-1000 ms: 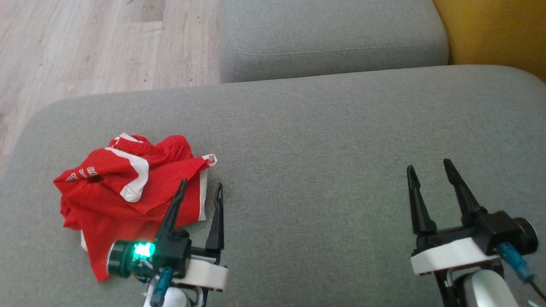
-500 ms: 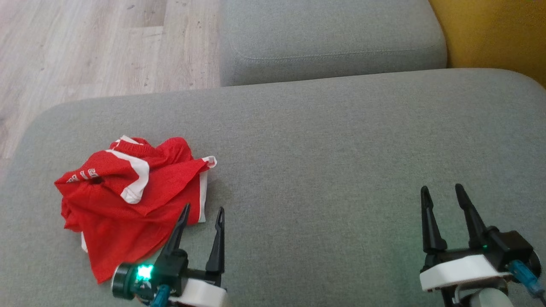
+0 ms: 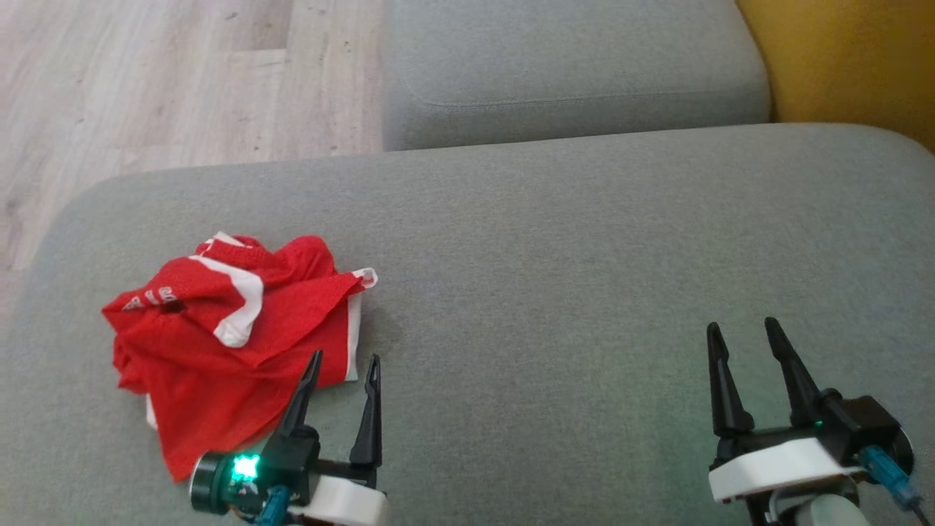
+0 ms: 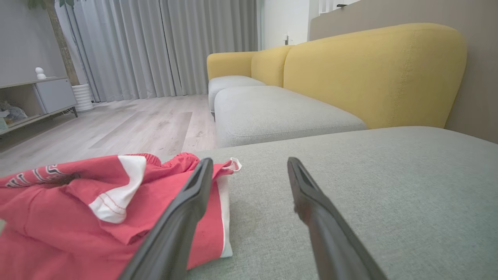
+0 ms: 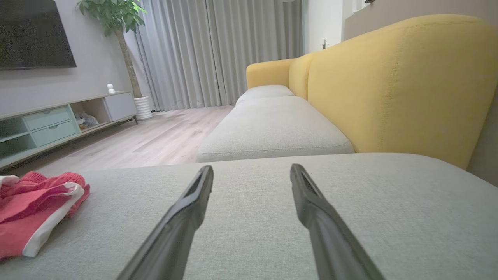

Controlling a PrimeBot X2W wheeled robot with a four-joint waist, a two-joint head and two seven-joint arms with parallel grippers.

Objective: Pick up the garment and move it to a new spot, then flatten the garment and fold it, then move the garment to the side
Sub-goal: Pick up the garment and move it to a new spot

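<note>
left gripper (image 3: 345, 356) and right gripper (image 3: 741, 324) pulled back a bit, fingers spread, empty. left sits at garment (image 3: 219, 343) edge; still crumpled, pick not started.

White lettering (image 3: 151, 298) on the crumpled red garment (image 3: 219, 365), not legible.

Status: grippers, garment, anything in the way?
Left gripper open, empty, at edge of red garment. Right gripper open, empty, over grey cushion. Garment crumpled, not yet picked up. Nothing in the way.
</note>
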